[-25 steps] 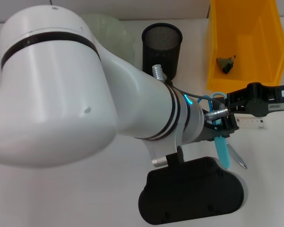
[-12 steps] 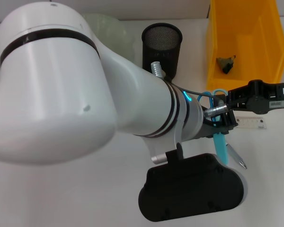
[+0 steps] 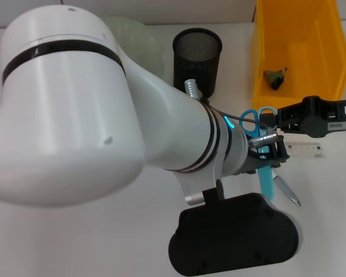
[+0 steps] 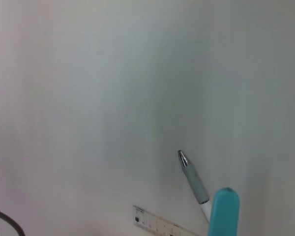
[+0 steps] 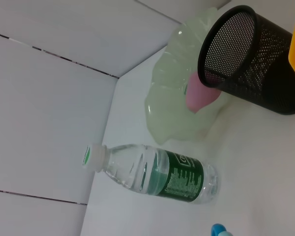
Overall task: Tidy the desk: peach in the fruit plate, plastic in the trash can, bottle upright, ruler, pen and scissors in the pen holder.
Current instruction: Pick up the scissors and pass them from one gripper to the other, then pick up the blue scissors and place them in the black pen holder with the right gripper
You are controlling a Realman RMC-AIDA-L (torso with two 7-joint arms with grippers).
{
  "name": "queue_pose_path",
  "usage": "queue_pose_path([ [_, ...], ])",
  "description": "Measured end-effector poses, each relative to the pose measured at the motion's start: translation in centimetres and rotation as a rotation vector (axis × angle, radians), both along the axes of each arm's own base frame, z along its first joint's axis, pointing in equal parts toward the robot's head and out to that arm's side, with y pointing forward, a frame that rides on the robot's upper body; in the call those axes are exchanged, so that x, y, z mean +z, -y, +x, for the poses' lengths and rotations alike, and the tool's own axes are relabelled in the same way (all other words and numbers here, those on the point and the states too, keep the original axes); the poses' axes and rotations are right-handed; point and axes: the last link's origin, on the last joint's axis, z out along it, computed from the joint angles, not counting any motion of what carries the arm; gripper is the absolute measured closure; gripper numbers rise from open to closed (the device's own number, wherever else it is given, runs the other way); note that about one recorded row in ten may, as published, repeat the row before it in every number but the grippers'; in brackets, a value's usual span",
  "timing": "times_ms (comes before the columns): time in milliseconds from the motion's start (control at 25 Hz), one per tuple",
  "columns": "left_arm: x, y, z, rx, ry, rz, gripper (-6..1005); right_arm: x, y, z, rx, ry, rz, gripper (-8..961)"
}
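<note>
My left gripper sits low over the desk, largely hidden behind my own forearm in the head view; I cannot tell whether it is closed. The blue scissors run through that spot, loops toward the bin, covered blade pointing back toward my base. I judge they are in my grasp, though the contact itself is hidden. My left wrist view shows only the blade's rounded tip, above the pen and the ruler, which both lie flat on the desk.

My right gripper reaches in from the right side, near the scissor loops; I cannot tell its state either.

Beyond lie the black mesh pen holder, standing upright, the yellow trash can with a dark scrap already inside, and the pale green fruit plate with the pink peach resting on it. The bottle stands upright.

Step in hand, as I judge it: handing the scissors to my right gripper, for the pen holder. To do it well, I should lift until the blade tip clears the pen and ruler, let the right gripper take the scissors away by the loops, turn the scissors blade-down over the holder's mouth, and release only once the tip is inside the rim.
</note>
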Motion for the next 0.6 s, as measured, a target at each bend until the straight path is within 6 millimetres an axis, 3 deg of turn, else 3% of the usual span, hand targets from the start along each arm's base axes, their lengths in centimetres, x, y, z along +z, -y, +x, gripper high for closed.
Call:
queue_pose_path([
  [360,0.2,0.5,0.5,0.017,0.028,-0.004,602,0.7,-0.3,0.5,-0.020,-0.015,0.054,875],
  [600,0.3,0.4,0.8,0.059,0.094,0.003,493,2.3,-0.5,1.3,-0.042,-0.066,0.166,872],
])
